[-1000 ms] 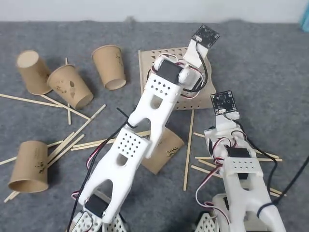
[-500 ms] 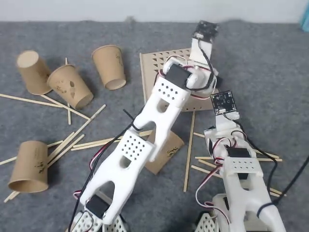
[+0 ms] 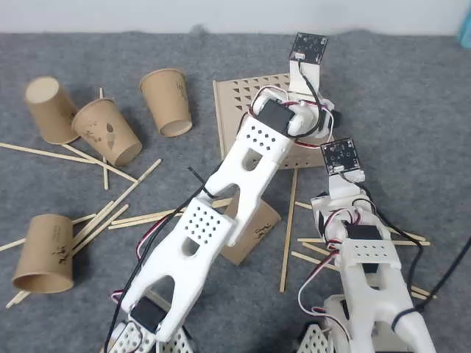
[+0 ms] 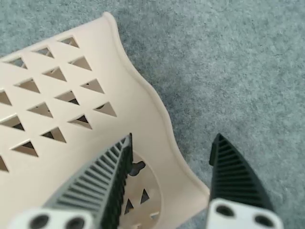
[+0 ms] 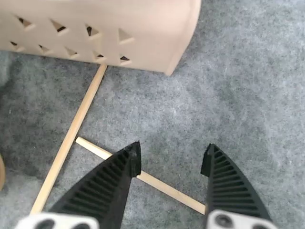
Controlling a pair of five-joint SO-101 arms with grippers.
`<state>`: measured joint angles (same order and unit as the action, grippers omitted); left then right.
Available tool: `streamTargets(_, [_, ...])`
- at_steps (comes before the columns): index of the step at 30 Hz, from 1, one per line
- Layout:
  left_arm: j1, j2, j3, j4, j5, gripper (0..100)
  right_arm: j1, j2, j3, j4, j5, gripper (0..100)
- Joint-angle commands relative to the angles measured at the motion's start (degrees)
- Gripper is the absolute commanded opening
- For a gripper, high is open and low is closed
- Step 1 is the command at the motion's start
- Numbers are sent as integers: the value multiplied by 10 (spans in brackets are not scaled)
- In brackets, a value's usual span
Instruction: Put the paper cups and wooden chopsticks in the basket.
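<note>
Left end effector (image 4: pixel 174 143), open and empty, is swinging across to hover astride the basket (image 4: pixel 62 124) corner; paper cups (image 3: pixel 165 99) and chopsticks (image 3: pixel 288 220) are lying scattered on the desk (image 3: pixel 412 88), so nothing is being delivered.

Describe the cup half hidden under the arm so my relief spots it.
Find the basket at the table's far middle. Below it in the high view lies a cup on its side. Alone among five, it sits partly under the left arm.
</note>
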<state>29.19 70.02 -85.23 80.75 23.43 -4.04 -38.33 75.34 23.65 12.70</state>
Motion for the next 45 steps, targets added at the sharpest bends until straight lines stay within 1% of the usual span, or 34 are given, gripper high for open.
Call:
streamTargets(1, [6, 2, 3, 11, 12, 257, 2, 0, -23, -10, 8, 221])
streamTargets(4, [11, -3, -3, 47, 17, 257, 2, 0, -23, -10, 8, 221])
streamTargets(9, [19, 4, -68, 121, 48, 257, 4, 0, -23, -10, 8, 221])
streamTargets(12, [15, 4, -65, 121, 62, 257, 3, 0, -23, -10, 8, 221])
streamTargets(17, [16, 7, -65, 110, 58, 258, 4, 0, -23, -8, 8, 221])
streamTargets(23, [15, 58, -67, 87, 58, 258, 5, 0, -23, -8, 8, 221])
streamTargets(28, [-9, 65, -74, 113, 58, 258, 5, 0, -23, -8, 8, 221])
streamTargets(32, [-33, 61, -110, 178, 54, 258, 5, 0, -23, -9, 8, 221])
streamTargets(34, [-35, 43, -102, 202, 30, 257, 4, 0, -23, -9, 8, 221])
streamTargets(41, [-64, -29, -11, 200, -33, 205, 4, 0, -23, -9, 8, 221])
streamTargets(45, [-71, -98, 65, 200, -40, 206, 4, 0, -23, -9, 8, 221])
